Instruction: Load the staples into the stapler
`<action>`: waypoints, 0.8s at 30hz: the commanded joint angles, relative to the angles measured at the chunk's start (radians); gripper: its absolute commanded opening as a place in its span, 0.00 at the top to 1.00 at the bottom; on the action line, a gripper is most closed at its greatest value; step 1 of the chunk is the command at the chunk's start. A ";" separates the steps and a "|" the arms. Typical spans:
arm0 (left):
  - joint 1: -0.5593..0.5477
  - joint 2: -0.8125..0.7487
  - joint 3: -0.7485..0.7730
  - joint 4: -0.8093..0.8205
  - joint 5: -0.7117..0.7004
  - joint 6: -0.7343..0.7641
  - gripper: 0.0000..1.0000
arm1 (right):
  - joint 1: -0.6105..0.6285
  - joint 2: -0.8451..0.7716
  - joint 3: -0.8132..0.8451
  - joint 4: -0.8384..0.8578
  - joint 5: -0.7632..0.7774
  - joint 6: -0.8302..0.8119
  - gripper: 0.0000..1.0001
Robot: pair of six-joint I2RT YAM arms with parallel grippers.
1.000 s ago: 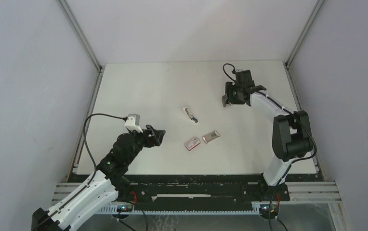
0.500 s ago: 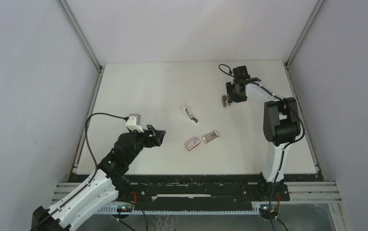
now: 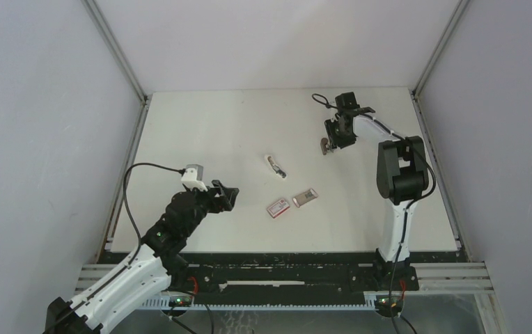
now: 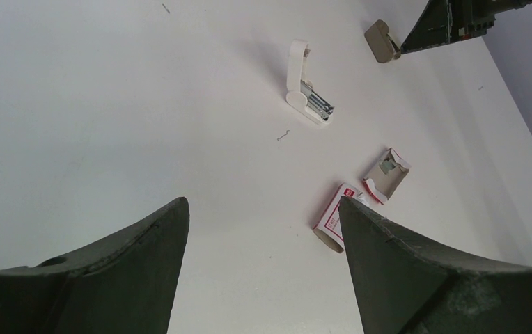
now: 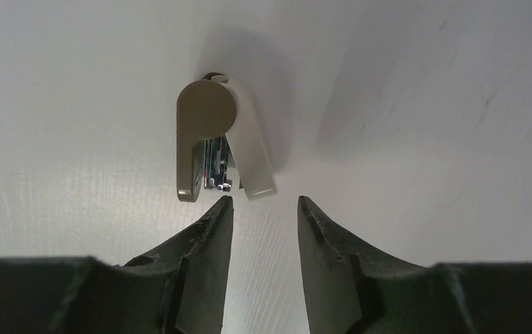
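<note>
The white stapler (image 3: pixel 274 165) lies hinged open at the table's middle, its dark metal inside showing; the left wrist view shows it too (image 4: pixel 305 89). The grey tray of staples (image 3: pixel 305 197) lies to its near right, and in the left wrist view (image 4: pixel 387 172). My left gripper (image 3: pixel 228 195) is open and empty, raised over the table left of these things (image 4: pixel 263 209). My right gripper (image 3: pixel 334 138) is open and empty at the far right (image 5: pixel 263 203), its tips just short of a second, beige stapler (image 5: pixel 214 139).
The red-and-white box sleeve (image 3: pixel 278 207) lies beside the tray, partly behind my left gripper's right finger (image 4: pixel 333 221). The beige stapler (image 3: pixel 326 146) lies apart from the other things. A loose staple (image 4: pixel 284 136) lies on the table. Grey walls close in three sides.
My right arm has folded inward and its wrist has turned over the beige stapler. The left arm and the objects at the middle have not moved.
</note>
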State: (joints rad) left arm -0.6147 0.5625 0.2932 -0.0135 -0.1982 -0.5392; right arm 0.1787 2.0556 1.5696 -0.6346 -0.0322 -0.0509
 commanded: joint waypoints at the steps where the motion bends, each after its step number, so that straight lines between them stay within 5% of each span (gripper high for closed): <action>1: 0.005 0.003 0.041 0.020 -0.012 0.012 0.17 | -0.004 0.034 0.065 -0.035 -0.020 -0.056 0.63; 12: 0.006 0.007 0.051 0.020 -0.025 0.023 0.17 | 0.003 0.104 0.146 -0.099 -0.067 -0.134 0.65; 21: 0.006 0.059 0.074 0.049 -0.012 0.041 0.17 | 0.014 0.072 0.140 -0.100 -0.126 -0.131 0.93; 24: 0.006 0.103 0.099 0.084 0.019 0.055 0.19 | 0.017 0.004 0.093 -0.091 -0.126 -0.065 0.96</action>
State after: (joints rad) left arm -0.6147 0.6273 0.2958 -0.0097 -0.2062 -0.5251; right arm 0.1871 2.1662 1.6878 -0.7361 -0.1341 -0.1715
